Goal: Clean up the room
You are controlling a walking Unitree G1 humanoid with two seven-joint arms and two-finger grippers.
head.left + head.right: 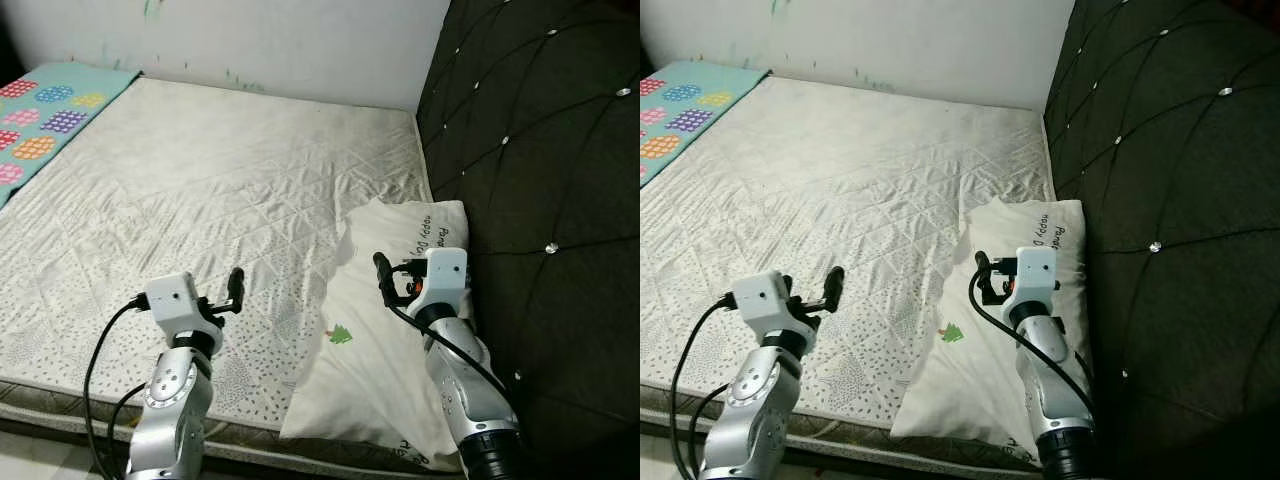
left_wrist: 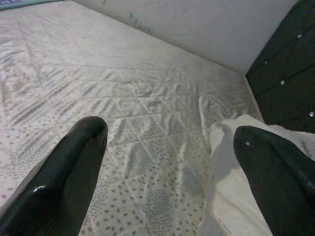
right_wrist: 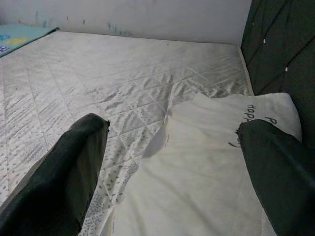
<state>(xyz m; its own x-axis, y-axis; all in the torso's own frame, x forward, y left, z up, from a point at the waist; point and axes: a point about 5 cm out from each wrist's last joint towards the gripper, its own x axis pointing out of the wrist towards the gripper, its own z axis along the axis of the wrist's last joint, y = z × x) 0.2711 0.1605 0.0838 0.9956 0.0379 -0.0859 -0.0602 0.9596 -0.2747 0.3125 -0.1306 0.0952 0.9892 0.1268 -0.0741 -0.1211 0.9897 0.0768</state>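
Claws: left claw (image 1: 234,290) and right claw (image 1: 386,280) are both raised over the bed's near edge.
Left claw state: fingers spread wide in the left wrist view, nothing between them; bare mattress (image 1: 200,190) lies beneath and ahead of it.
Right claw state: fingers spread wide in the right wrist view, nothing gripped; it hangs directly above the pillow (image 1: 385,350).
Pillow position: under and ahead of the right claw, to the right of the left claw, lying flat on the mattress with its right side against the dark tufted headboard (image 1: 540,200).
Pillow handling: judged soft, light and floppy; it will sag when lifted. Pinch a corner or the near edge, gathering fabric between the fingers.
Far items: patterned blanket (image 1: 45,110) lies well beyond the left claw, by the wall (image 1: 300,40).
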